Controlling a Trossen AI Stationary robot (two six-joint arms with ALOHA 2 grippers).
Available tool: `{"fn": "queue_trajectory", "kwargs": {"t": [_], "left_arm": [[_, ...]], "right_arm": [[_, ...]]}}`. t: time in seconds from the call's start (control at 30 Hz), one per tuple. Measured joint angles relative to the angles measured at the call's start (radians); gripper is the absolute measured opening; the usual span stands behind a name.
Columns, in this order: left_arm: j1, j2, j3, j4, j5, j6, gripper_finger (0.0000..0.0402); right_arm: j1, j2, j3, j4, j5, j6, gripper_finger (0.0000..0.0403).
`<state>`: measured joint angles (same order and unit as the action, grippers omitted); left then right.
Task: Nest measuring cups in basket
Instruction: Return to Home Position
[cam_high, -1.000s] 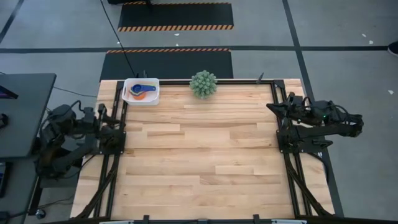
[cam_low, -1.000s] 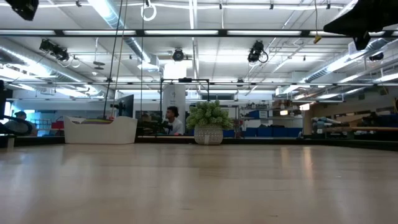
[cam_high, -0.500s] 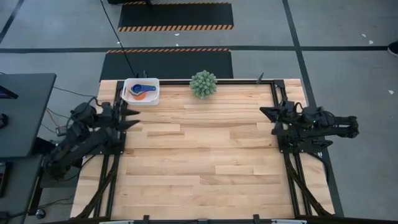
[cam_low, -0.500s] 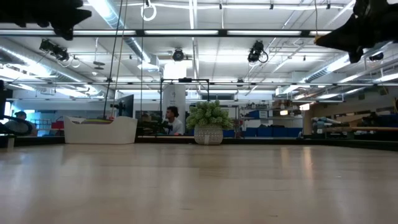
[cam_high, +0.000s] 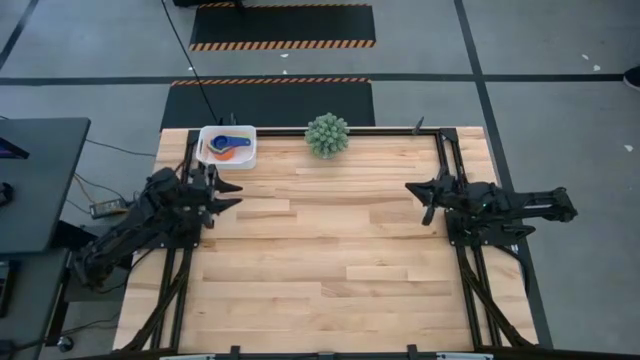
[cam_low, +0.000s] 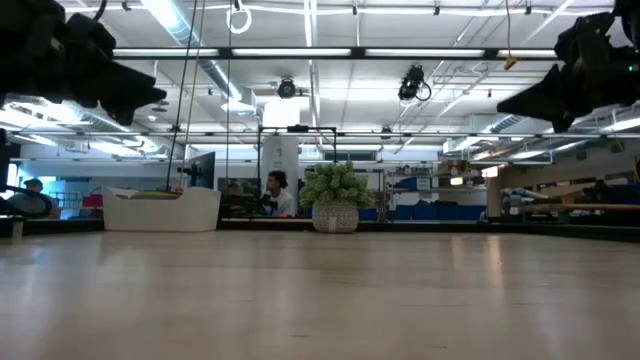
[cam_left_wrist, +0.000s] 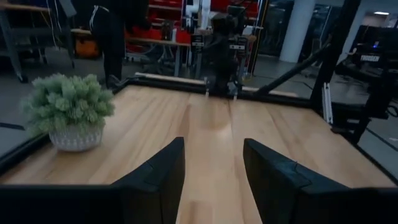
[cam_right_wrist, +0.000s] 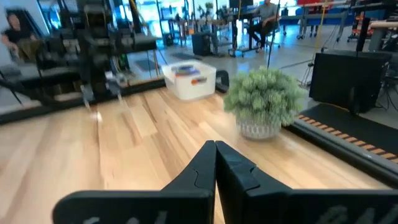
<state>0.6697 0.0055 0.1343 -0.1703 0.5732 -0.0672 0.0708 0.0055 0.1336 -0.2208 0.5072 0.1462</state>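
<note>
Nesting looks done to me: the measuring cups (cam_high: 229, 145) sit in the white basket (cam_high: 250, 161). My left gripper (cam_high: 234, 195) hangs near the basket, jaws apart. My right gripper (cam_high: 413, 189) is well apart from it, jaws together. Next, I park both arms.

White basket (cam_high: 251, 160); blue and orange measuring cups (cam_high: 228, 143); green spiky plant (cam_high: 327, 134); pale plank-striped wood table (cam_high: 320, 260); black mats (cam_high: 283, 25), orange-black hazard-striped edges.

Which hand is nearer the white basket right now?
Left. The left hand hangs just short of the basket, at the left edge of the table. The right hand is at the opposite edge, well past the plant.
</note>
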Motion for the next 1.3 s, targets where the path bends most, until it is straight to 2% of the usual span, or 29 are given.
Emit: {"fn": "queue_trajectory", "kwargs": {"t": [0.13,0.43,0.73,0.97,1.3], "left_arm": [[0.0,0.0,-0.035,0.0,0.0,0.043,0.0169],[0.0,0.001,-0.055,0.01,0.0,0.172,0.0169],[0.0,0.003,-0.056,0.007,-0.003,0.098,0.0169],[0.0,0.003,-0.061,0.05,-0.003,0.021,0.0169],[0.0,0.003,-0.062,0.064,-0.003,0.026,0.0169]], "right_arm": [[0.0,0.0,-0.047,0.004,0.0,-0.017,0.0014],[-0.002,0.017,-0.048,0.007,0.001,-0.085,0.0014],[-0.002,0.017,-0.049,0.01,-0.002,-0.098,0.0014],[-0.002,0.016,-0.05,0.028,-0.005,0.133,0.0014],[-0.002,0.016,-0.05,0.033,-0.005,0.14,0.0014]]}}
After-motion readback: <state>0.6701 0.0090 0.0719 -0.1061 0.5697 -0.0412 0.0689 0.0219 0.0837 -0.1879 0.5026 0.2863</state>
